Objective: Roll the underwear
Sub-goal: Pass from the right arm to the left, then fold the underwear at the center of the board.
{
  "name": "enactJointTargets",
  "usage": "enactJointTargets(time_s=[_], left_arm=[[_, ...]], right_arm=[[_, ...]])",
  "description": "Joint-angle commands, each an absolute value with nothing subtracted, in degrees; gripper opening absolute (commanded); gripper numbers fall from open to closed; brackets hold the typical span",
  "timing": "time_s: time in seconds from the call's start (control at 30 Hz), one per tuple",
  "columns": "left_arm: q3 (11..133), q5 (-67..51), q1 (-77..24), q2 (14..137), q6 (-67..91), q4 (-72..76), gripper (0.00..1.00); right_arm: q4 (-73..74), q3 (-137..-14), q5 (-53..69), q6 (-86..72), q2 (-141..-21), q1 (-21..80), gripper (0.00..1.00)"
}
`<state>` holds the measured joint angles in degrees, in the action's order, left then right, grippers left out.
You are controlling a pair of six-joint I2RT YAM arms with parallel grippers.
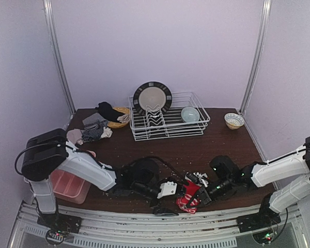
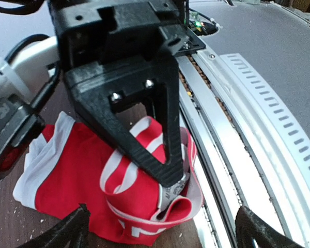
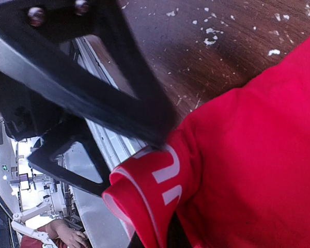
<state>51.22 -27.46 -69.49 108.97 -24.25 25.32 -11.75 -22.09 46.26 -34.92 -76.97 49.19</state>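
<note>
Where the overhead view starts at its lower left, a pink tray (image 1: 67,190) sits at the table's (image 1: 196,150) near corner beside the left arm. Above it, at centre left, lies a heap of other underwear (image 1: 93,130), striped and grey pieces bunched together with a black one on a yellow dish (image 1: 121,120). Moving right, the left gripper (image 1: 174,192) reaches to the lower middle of the frame, and its wrist view shows its fingers (image 2: 67,233) spread wide at the bottom corners of the picture. The red underwear (image 2: 72,175) lies in the gap between and just beyond them, touching neither. That red underwear (image 1: 187,200), with its white waistband, is crumpled on the dark wood at the near edge, against the metal rail (image 2: 248,134). The right gripper (image 2: 168,173) comes down into the middle of the left wrist view, its black jaws closed together on a raised fold of the waistband. In its own wrist view the right gripper (image 3: 137,160) pinches that lettered red-and-white band at centre left, while the rest of the red cloth (image 3: 258,155) spreads over the right half of the frame. From above, the right gripper (image 1: 196,195) meets the garment from the right. Farther back, a white dish rack (image 1: 168,126) holds a plate (image 1: 152,97) and a bowl (image 1: 190,113), and a small bowl (image 1: 234,120) stands apart at the right.
</note>
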Motion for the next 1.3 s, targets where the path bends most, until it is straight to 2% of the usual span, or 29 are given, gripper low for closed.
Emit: enactJointTargets(time_s=[0.0,0.2,0.4,0.5,0.57,0.7,0.83,0.87,0.93,1.0,1.13,1.27], left_arm=[[56.2,-32.2,-69.7,112.4,-30.4,20.9,0.94],[59.0,-32.1,-69.1,114.8,-30.7,20.6,0.91],[61.1,-30.7,-69.0,116.2,-30.0,19.3,0.69],[60.9,-31.7,-69.0,116.5,-29.9,19.5,0.63],[60.8,-31.9,-68.9,116.5,-29.7,19.9,0.53],[60.8,-32.0,-68.9,116.5,-29.0,20.3,0.25],[61.2,-32.9,-68.9,116.5,-28.2,20.2,0.09],[61.3,-32.9,-68.9,116.5,-27.7,20.3,0.06],[61.4,-32.9,-68.8,116.5,-26.6,20.3,0.00],[61.7,-33.3,-68.4,116.6,-24.6,19.7,0.00],[64.4,-35.8,-67.3,117.0,-19.4,14.4,0.00],[69.3,-38.4,-66.7,117.8,-14.8,5.6,0.00]], right_arm=[[-10.5,-21.8,47.9,-34.0,-75.9,48.7,0.00],[-10.4,-21.7,47.6,-34.1,-76.1,48.7,0.00],[-9.7,-21.7,46.8,-33.7,-76.1,48.7,0.00],[-9.8,-21.7,46.9,-33.8,-76.0,48.8,0.00],[-9.5,-21.8,46.9,-33.6,-75.7,48.8,0.00],[-8.9,-21.8,46.5,-33.6,-75.0,48.7,0.00],[-7.7,-21.6,45.2,-33.9,-73.9,48.8,0.00],[-7.1,-21.6,44.5,-33.8,-73.4,48.9,0.06],[-5.8,-21.7,42.6,-34.5,-71.3,49.3,0.28],[-2.9,-22.0,39.1,-34.6,-67.6,50.1,0.41],[5.3,-23.3,28.6,-34.6,-58.0,52.3,0.51],[12.0,-22.9,15.1,-35.3,-48.2,55.6,0.54]])
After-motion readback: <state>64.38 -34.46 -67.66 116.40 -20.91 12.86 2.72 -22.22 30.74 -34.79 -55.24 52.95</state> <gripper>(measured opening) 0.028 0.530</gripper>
